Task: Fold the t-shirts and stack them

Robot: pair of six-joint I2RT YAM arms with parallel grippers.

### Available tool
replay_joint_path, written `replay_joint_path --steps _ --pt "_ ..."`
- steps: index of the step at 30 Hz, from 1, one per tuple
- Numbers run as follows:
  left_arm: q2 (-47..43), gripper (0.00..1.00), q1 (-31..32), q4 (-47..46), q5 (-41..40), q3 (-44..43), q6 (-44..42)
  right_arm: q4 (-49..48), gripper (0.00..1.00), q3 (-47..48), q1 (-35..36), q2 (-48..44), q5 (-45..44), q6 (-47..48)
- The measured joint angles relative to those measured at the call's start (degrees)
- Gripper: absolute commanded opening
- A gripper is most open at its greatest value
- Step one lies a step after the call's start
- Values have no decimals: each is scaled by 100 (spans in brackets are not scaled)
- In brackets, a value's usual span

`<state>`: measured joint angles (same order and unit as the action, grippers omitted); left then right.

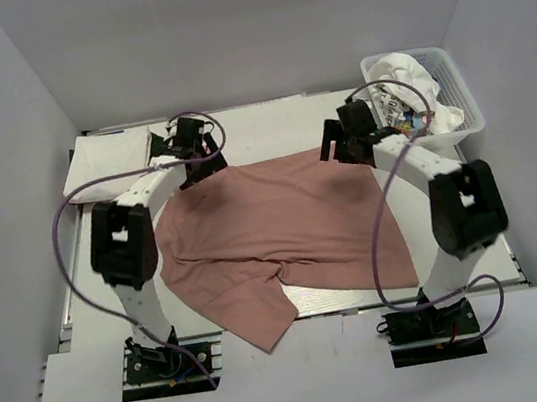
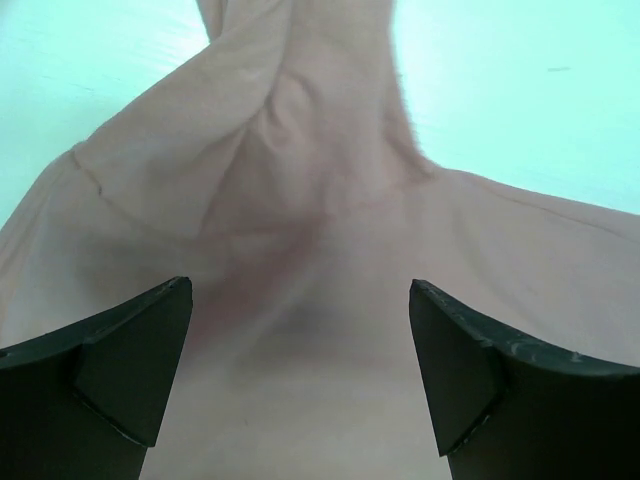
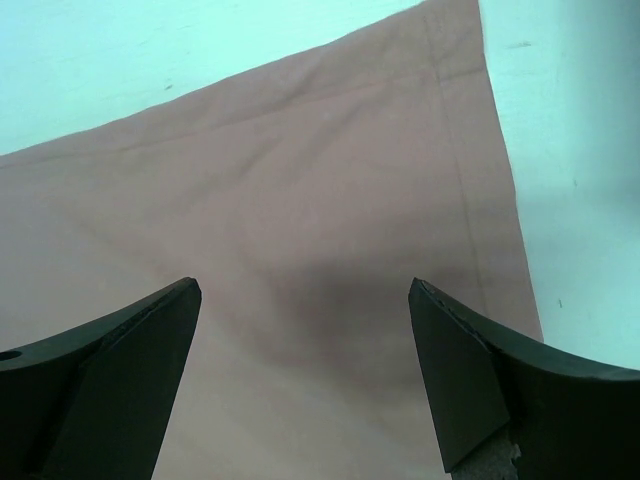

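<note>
we see a white table walled in white, with the dusty-pink t-shirt spread across it, one flap reaching past the near edge. the left gripper hangs over the shirt's bunched far-left corner, jaws wide, holding nothing. the right gripper hovers over its hemmed far-right corner, equally wide and empty. beyond that corner a white basket holds more t-shirts.

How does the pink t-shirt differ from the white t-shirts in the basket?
The dusty-pink t-shirt lies spread on the table; the white t-shirts sit bunched in the basket. The dusty-pink t-shirt shows plain cloth; the white t-shirts show colourful print. Both are unfolded.
</note>
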<state>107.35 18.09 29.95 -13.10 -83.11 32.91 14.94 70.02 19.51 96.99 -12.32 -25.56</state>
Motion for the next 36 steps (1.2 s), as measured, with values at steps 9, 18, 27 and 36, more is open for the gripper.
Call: replay_joint_path --steps 9,18,27,36 --pt "1738 99 -170 608 -245 -1231 -234 570 90 1294 -4 1773 -229 219" --pt "3117 99 -378 719 -109 -3359 -667 1108 90 2697 -321 2949 -68 197" --pt "4478 99 -586 -503 1038 -5274 -1543 1084 90 5464 -761 4684 415 680" --pt "3810 99 -601 -70 1121 -4719 -1665 911 90 4570 -590 3735 739 1491"
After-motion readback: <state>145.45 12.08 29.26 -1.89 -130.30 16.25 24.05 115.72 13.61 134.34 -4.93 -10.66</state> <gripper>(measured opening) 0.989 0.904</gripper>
